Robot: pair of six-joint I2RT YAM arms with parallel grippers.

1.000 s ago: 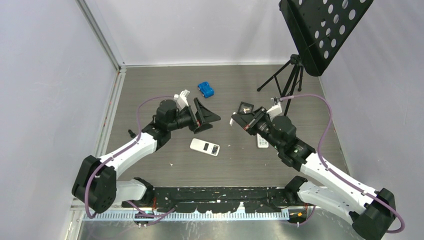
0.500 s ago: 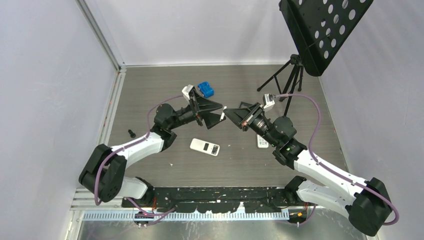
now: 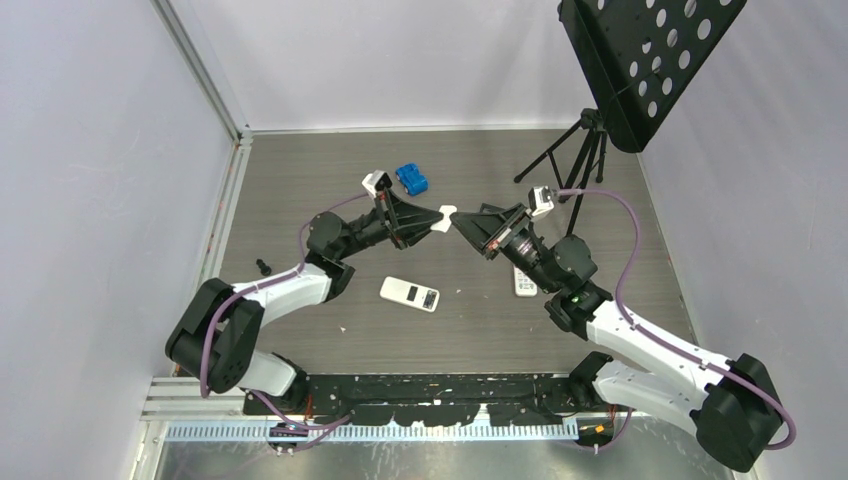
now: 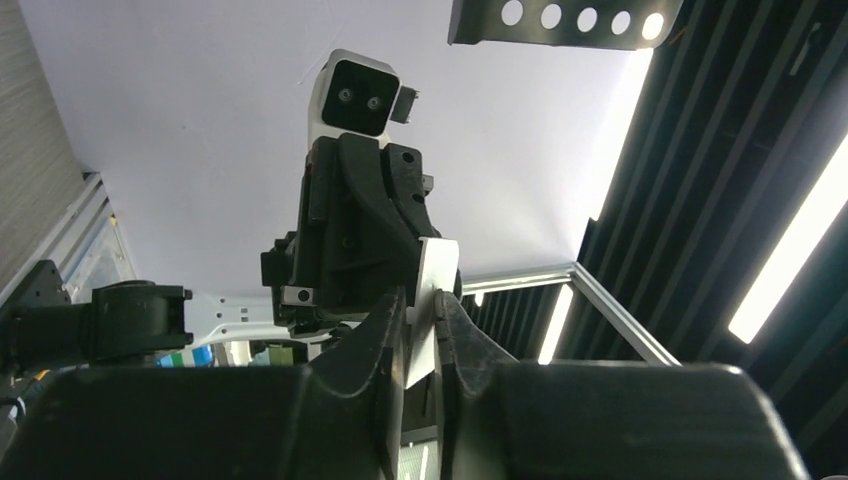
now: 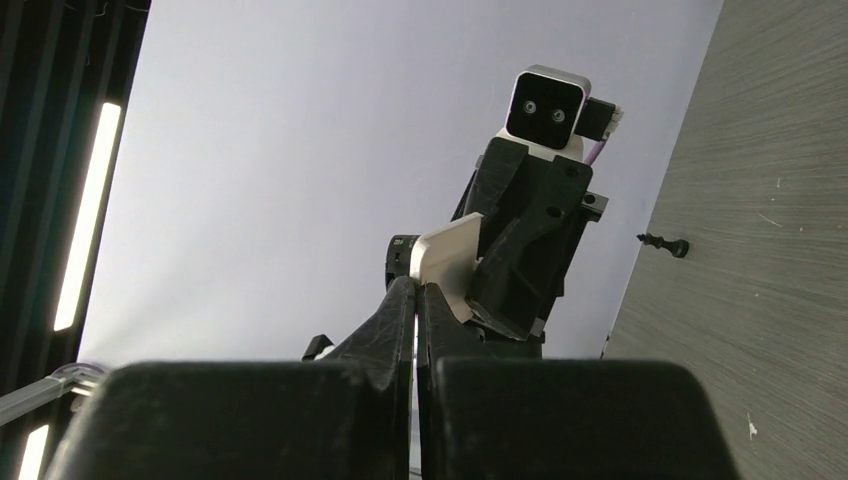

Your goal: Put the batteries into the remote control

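Frame centre: one thin white plate (image 3: 443,214), pinched from both ends — left gripper (image 4: 420,310) and right gripper (image 5: 416,290) each clamped on it. Two remote controls lie below; one blue block (image 3: 411,179) above.

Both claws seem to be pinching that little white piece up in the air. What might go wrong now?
1. The left claw and right claw both grip the same thin white panel; if they pull differently, it may bend or snap.
2. The right claw seems to hold only an edge, so the panel might slip and drop near the remote controls.
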